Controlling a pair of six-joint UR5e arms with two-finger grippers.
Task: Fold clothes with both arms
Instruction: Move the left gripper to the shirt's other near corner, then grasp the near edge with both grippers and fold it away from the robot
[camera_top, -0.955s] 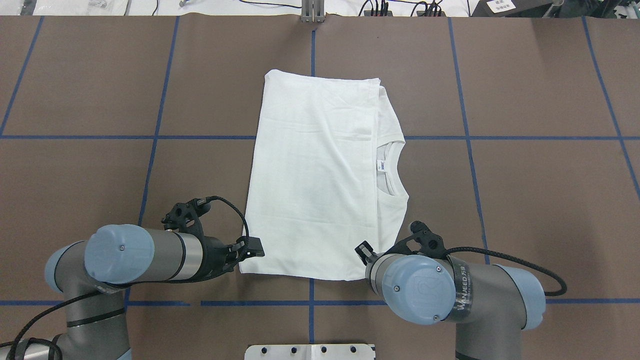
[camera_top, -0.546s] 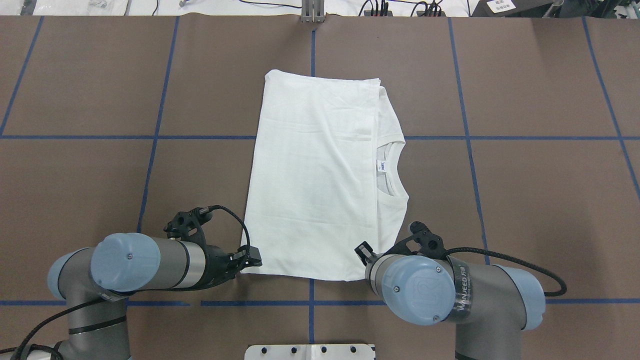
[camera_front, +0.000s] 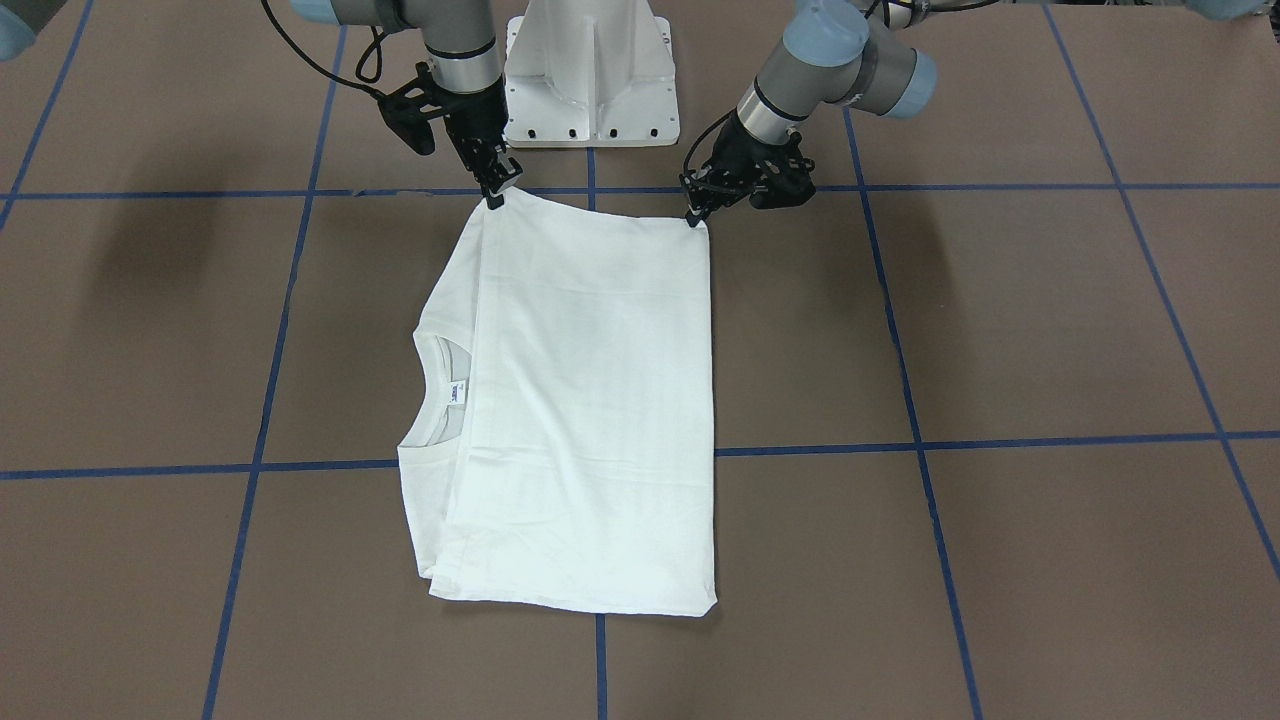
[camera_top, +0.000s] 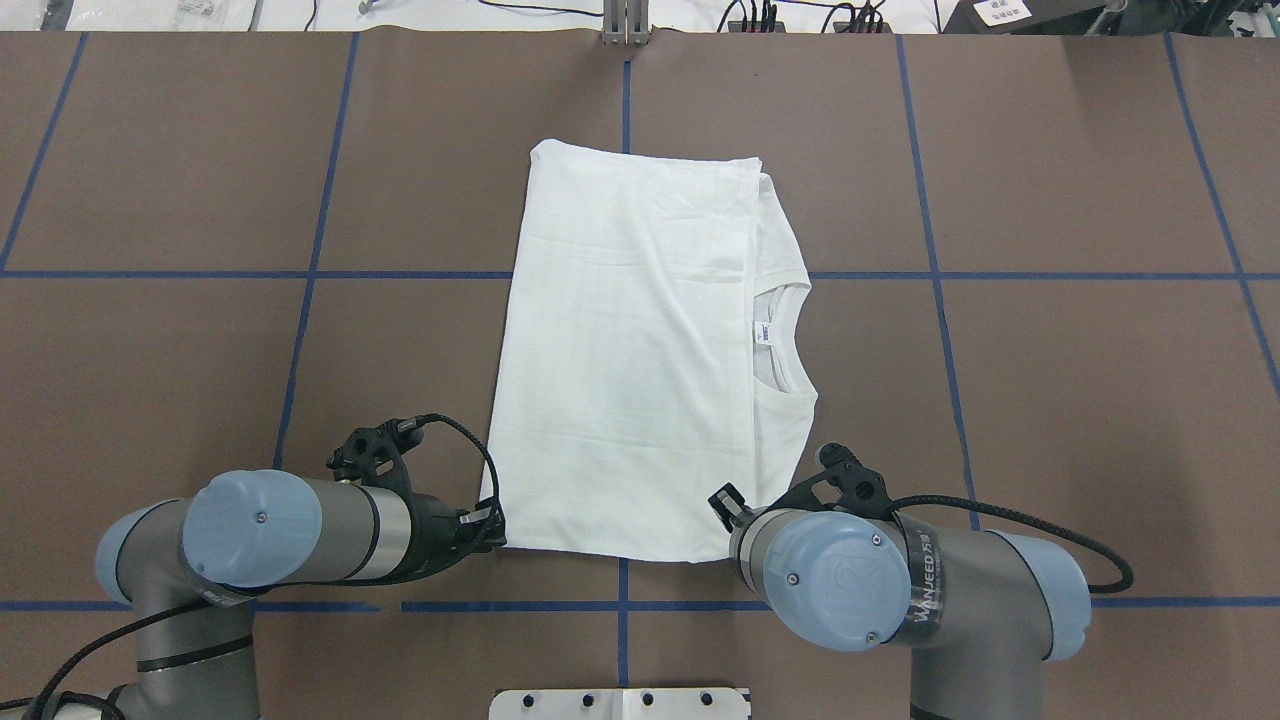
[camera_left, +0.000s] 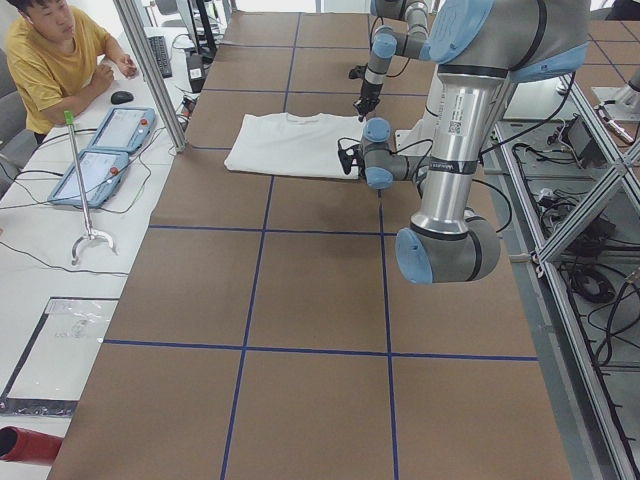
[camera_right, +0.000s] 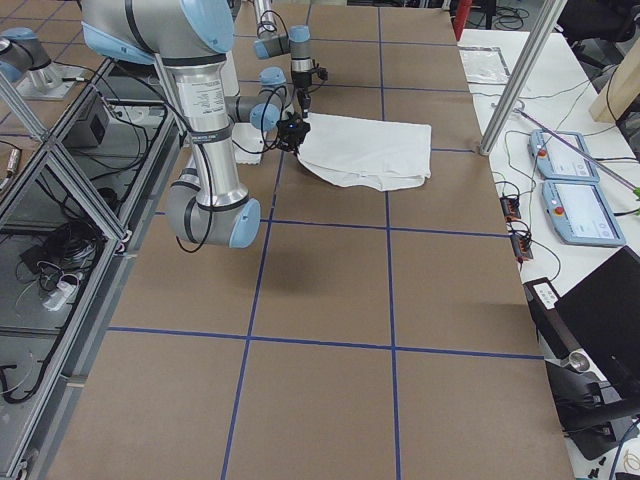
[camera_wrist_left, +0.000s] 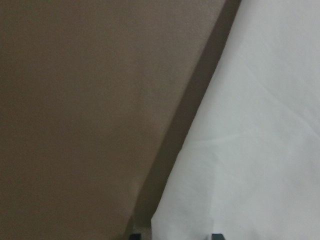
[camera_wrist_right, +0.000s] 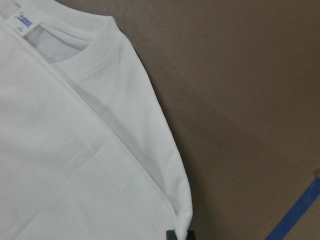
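Observation:
The white shirt (camera_top: 630, 350) lies folded flat in the middle of the table, its neck label (camera_top: 762, 333) showing on the right side; it also shows in the front view (camera_front: 590, 400). My left gripper (camera_top: 492, 528) is down at the shirt's near left corner (camera_front: 693, 213). In the left wrist view its two fingertips (camera_wrist_left: 216, 236) stand apart with the cloth corner (camera_wrist_left: 250, 150) between them. My right gripper (camera_front: 497, 195) pinches the near right corner, which rises slightly toward it. The right wrist view shows that corner (camera_wrist_right: 182, 220) at the closed tips. In the overhead view my own wrist hides the right gripper.
The white pedestal base (camera_front: 590, 70) stands close behind both grippers. Blue tape lines (camera_top: 310, 275) cross the brown table. A person (camera_left: 50, 60) sits at a side bench with two teach pendants (camera_left: 110, 140). An aluminium frame post (camera_right: 520, 70) rises at the table's far side.
My left gripper moved back toward the robot's base and in onto the shirt's near left corner. The right arm and the shirt stayed put.

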